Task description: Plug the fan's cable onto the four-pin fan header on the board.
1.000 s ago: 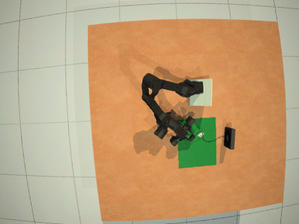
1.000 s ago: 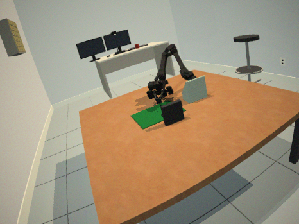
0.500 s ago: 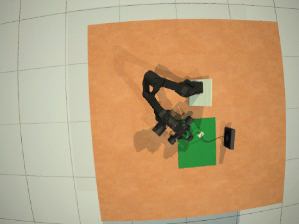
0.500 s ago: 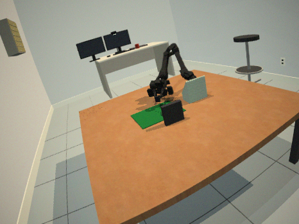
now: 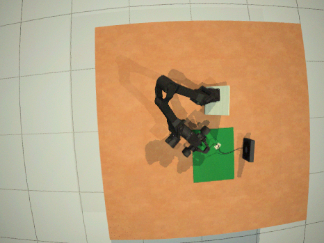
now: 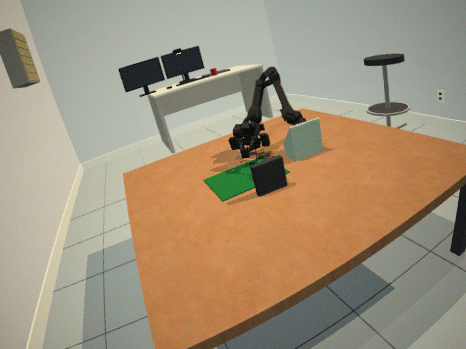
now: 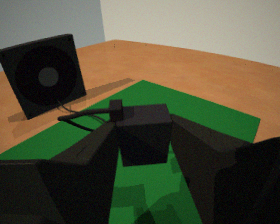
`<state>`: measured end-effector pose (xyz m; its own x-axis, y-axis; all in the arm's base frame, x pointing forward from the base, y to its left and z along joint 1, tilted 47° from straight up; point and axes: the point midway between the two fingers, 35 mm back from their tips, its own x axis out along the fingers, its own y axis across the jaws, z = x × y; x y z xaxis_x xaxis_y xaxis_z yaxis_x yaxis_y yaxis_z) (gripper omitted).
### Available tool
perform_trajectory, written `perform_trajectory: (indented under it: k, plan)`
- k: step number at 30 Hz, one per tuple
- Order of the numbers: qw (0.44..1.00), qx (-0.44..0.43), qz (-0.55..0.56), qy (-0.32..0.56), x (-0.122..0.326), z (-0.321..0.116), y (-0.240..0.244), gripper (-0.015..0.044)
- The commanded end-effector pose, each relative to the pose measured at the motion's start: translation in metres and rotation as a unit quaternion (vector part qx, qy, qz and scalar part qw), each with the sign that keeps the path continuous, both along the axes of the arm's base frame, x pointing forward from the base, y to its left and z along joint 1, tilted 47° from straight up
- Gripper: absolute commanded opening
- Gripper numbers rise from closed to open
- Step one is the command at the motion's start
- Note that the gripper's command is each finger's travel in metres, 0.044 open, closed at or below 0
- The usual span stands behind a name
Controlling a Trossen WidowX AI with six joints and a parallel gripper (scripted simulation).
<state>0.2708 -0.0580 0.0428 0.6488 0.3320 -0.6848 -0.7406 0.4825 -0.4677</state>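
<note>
The gripper (image 5: pixel 209 150) (image 6: pixel 245 155) (image 7: pixel 144 134) is shut on the fan plug (image 7: pixel 143 143), a dark block with the cable (image 7: pixel 90 112) (image 5: pixel 227 153) leaving its left side in the wrist view. It holds the plug above the green board (image 5: pixel 213 170) (image 6: pixel 225 187) (image 7: pixel 225 122). A small white piece (image 5: pixel 217 145), apparently the fan header, is on the board, right of the fingertips in the top view. The header is hidden in the wrist view, and its pins cannot be made out. The plug and header look apart.
The black fan (image 5: pixel 248 150) (image 6: pixel 269 175) (image 7: pixel 48 76) stands upright beside the board, its cable running over the board. A pale block (image 5: pixel 224 101) (image 6: pixel 307 141) stands near the arm's base. All are on the orange-brown table (image 5: pixel 139 205) (image 6: pixel 300 235) (image 7: pixel 200 67).
</note>
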Motion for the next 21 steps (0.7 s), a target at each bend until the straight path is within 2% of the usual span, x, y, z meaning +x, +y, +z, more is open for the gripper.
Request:
perform_trajectory:
  k: [1, 21]
  plan:
    - [1.000, 0.000, -0.001, 0.001, 0.000, 0.001, 0.001, 0.0000]
    - [1.000, -0.001, 0.001, -0.001, -0.001, -0.011, -0.010, 0.0000]
